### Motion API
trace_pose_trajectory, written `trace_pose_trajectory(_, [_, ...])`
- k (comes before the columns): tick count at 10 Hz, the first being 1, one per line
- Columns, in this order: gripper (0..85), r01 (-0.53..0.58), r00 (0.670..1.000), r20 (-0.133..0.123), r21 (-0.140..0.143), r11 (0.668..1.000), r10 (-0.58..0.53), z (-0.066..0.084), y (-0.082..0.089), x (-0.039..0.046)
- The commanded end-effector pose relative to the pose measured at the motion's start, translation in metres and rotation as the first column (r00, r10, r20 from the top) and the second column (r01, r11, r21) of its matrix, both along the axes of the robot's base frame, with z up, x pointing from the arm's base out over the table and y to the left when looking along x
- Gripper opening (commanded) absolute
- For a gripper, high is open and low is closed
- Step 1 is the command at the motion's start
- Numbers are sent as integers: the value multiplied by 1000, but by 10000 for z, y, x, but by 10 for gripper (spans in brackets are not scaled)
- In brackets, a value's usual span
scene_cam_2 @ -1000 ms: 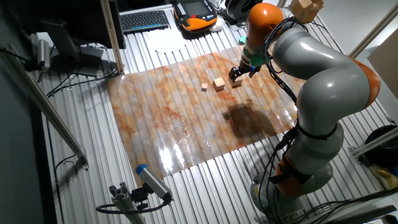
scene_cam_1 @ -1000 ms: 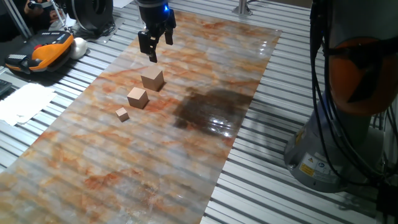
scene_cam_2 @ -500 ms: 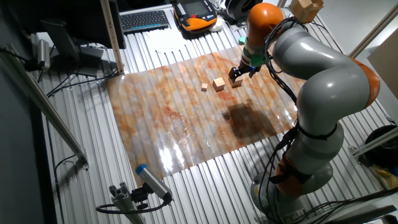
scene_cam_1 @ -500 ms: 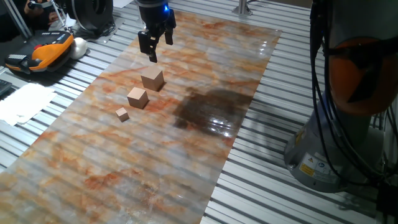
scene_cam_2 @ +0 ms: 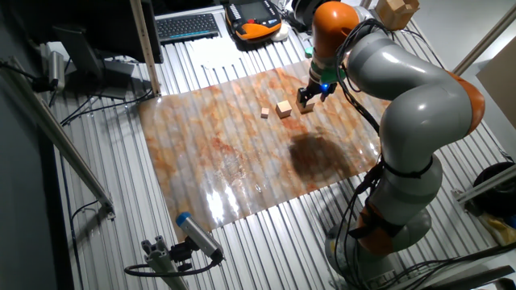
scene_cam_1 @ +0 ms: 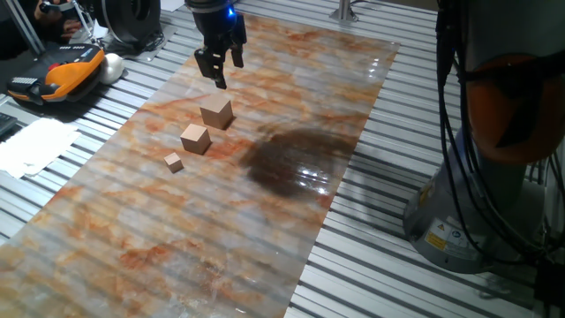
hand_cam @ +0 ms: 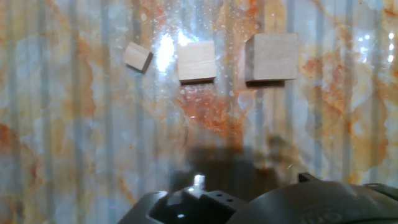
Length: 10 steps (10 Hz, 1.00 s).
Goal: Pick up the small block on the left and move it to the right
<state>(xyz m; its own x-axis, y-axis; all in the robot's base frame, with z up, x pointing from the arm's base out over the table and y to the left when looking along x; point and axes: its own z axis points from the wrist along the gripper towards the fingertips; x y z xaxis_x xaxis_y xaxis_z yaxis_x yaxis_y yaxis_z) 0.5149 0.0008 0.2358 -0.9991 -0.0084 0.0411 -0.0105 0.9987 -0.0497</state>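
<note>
Three tan wooden cubes stand in a row on the marbled mat point(scene_cam_1: 203, 230). The large block point(scene_cam_1: 216, 112), the largest of the three, is at the far end of the row. It also shows in the hand view point(hand_cam: 272, 57) and in the other fixed view point(scene_cam_2: 307, 105), partly behind the hand. The middle-sized cube point(scene_cam_1: 195, 139) and the tiniest cube point(scene_cam_1: 174, 162) lie beside it. My gripper point(scene_cam_1: 218, 71) is open and empty. It hovers above the mat just beyond the large block, not touching it. The hand view shows the fingers.
An orange and black pendant point(scene_cam_1: 53, 75) and white papers point(scene_cam_1: 31, 146) lie left of the mat on the slatted table. The arm's base point(scene_cam_1: 477, 212) stands at the right. A dark shadow point(scene_cam_1: 296, 159) lies on the mat's middle. A keyboard point(scene_cam_2: 187, 26) is at the back.
My gripper has begun to close, and the arm has swung slightly. The cubes have not moved.
</note>
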Motion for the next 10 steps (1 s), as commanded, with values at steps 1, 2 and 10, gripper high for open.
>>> trace_pose_trajectory(1, [0,-1,1000,0,1,1000,1,-1,-1,0])
trace_pose_trajectory(2, [0,-1,1000,0,1,1000,1,-2,-1,1])
trace_pose_trajectory(10, [0,39,999,10,22,999,-39,0,-2,2])
